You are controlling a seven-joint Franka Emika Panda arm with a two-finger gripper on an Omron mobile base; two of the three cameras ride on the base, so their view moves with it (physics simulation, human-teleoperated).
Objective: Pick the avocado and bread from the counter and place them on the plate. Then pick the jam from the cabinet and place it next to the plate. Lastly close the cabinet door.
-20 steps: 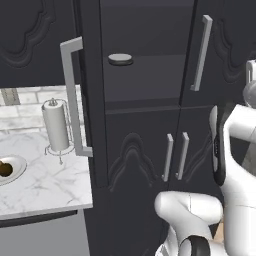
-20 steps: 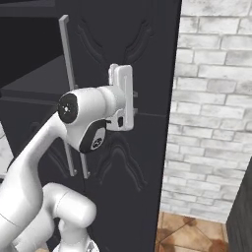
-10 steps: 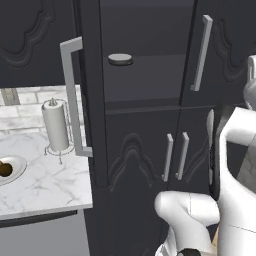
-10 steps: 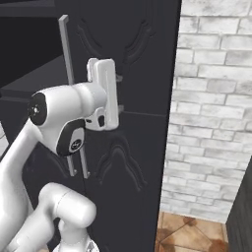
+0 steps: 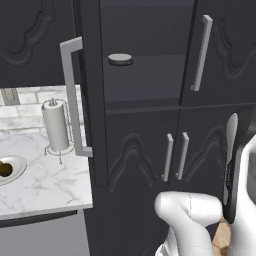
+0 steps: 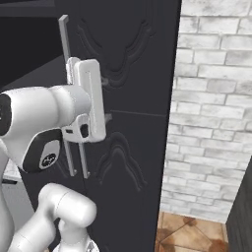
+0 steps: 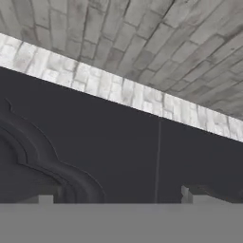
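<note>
Plate holding avocado, cabinet shelf with grey disc

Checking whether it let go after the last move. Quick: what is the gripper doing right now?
Gripper: open, holding nothing; its fingertips stand wide apart, facing the black cabinet.
</note>
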